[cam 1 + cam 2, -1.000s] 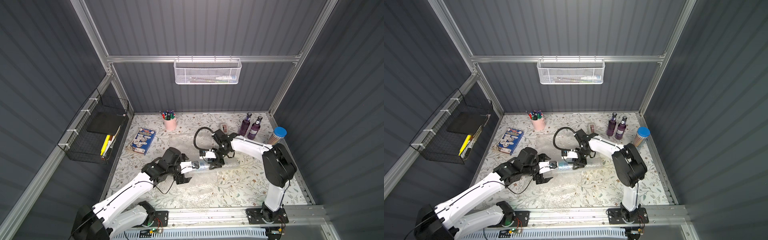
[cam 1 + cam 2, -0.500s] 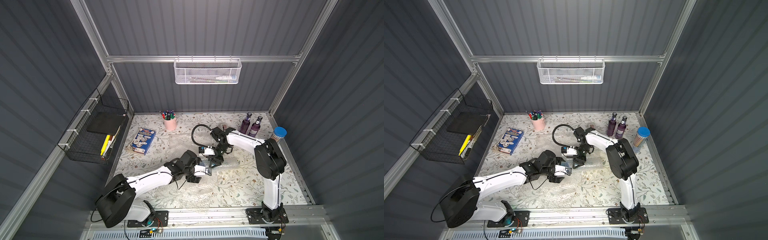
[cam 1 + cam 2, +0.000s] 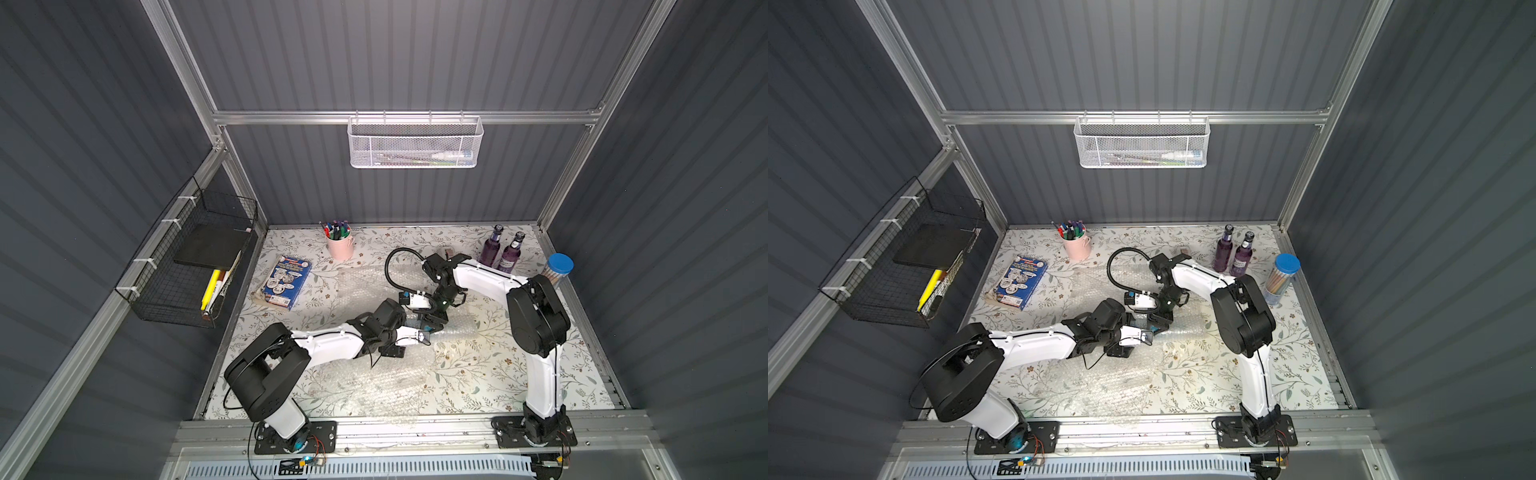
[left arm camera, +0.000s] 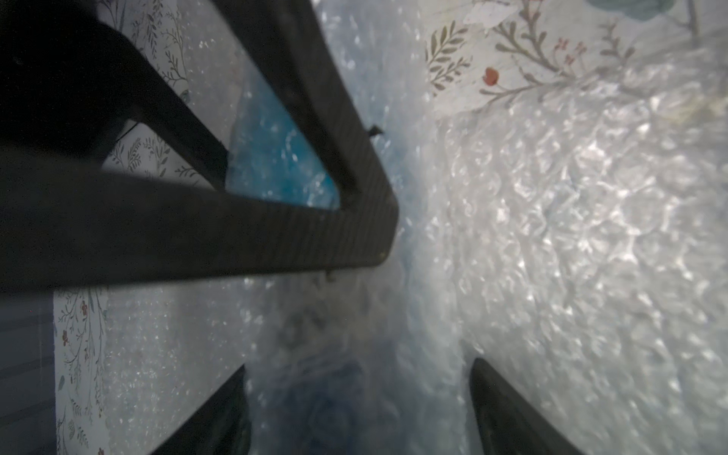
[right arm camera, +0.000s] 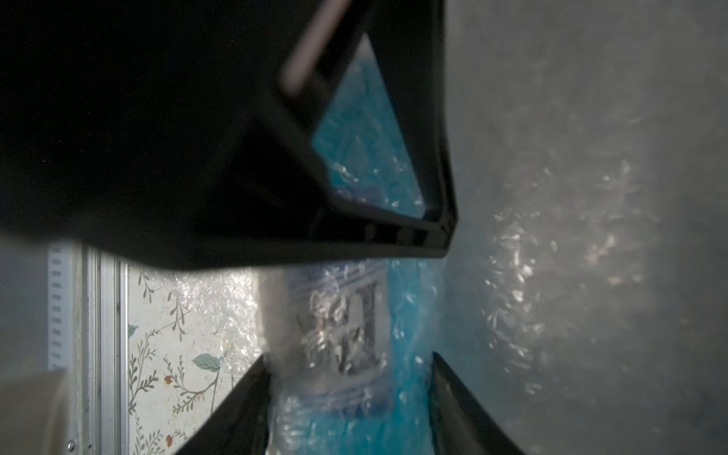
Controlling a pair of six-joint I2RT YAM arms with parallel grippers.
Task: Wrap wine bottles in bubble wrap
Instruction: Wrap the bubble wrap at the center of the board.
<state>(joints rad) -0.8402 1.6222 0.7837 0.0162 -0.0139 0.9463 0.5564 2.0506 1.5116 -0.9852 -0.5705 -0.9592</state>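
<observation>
Though blurred, blue bottle (image 5: 409, 299) prob. in right claw (image 5: 348, 354).

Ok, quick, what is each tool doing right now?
Left tool: jaws wide around the wrapped blue bottle; grip cannot be told.
Right tool: closed on the wrapped blue bottle.

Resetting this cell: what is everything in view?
blue bottle: one, blue, centre, in bubble wrap
purple bottles: two, purple, upright, back right
bubble wrap: apparently three sheets, clear, back, round the blue bottle, front
pencil tube: one, blue-lidded, right edge
pink cup: one, pink, back, left of centre
blue box: one, blue, left side
white mesh basket: one, white, hung high at the back
black wire basket: one, black, hung at the left
left gripper: one, black, astride the blue bottle, grip unclear
right gripper: one, black, closed on the blue bottle
</observation>
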